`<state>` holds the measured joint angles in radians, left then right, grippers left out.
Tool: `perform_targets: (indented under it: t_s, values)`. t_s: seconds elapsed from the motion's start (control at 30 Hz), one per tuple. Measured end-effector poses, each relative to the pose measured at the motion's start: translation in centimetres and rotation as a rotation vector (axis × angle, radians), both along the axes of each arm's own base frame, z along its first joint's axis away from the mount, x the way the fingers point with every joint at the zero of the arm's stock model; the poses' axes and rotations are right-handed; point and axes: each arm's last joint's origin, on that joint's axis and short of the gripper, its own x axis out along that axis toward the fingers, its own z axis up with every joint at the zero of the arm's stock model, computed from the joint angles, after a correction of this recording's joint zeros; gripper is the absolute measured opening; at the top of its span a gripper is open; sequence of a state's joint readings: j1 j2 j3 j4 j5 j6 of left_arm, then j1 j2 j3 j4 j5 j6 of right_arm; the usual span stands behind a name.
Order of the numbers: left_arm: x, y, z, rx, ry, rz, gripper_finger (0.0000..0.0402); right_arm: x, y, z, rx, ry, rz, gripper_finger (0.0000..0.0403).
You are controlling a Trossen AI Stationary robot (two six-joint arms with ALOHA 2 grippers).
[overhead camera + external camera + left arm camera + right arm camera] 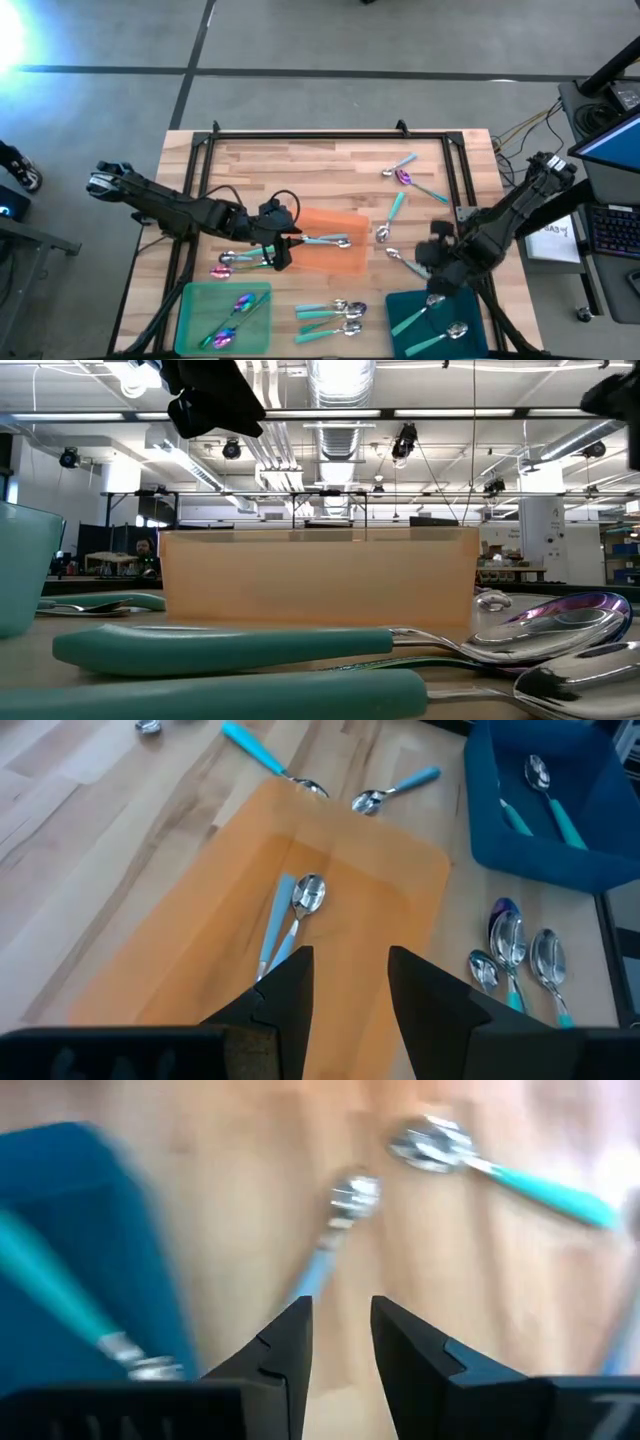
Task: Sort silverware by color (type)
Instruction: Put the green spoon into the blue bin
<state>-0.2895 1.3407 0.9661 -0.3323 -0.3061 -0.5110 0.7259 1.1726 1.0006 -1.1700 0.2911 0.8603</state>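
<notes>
Left end effector: open, empty, over orange rectangular tray.
Right end effector: open, empty, beside dark teal tray.
Progress: several spoons trayed; more loose on wooden surface.

I can't read any text here; the white sheet past the table's right edge is too small.

Table's 12 o'clock half is mostly open wood; toward 6 o'clock the green tray, orange tray and teal tray crowd things.
</notes>
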Motion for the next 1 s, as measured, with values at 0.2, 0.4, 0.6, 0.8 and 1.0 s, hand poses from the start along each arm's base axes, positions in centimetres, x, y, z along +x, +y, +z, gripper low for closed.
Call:
perform_targets:
  t_s: [0.2,0.4,0.6,0.8,1.0]
  values:
    - [0.0,-0.1,0.0,-0.003,-0.003,-0.001,0.0115,1.8,-3.0,-1.4,-0.05,0.05,0.024,0.0095]
    - [-0.2,-0.7,0.0,-0.005,-0.004,-0.02,0.0115,3.5,-6.1,-2.2,-0.047,0.097,0.132,0.0095]
    - [-0.3,-1.2,0.0,-0.018,-0.005,-0.03,0.0115,4.9,-8.9,-2.6,-0.104,0.115,0.244,0.0095]
    - [-0.4,-1.3,0.0,-0.021,-0.006,-0.031,0.0115,6.2,-11.2,-4.4,-0.155,0.223,0.381,0.0095]
    - [-0.4,-1.3,0.0,-0.021,-0.006,-0.031,0.0115,8.2,-12.9,-6.8,-0.173,0.286,0.467,0.0102]
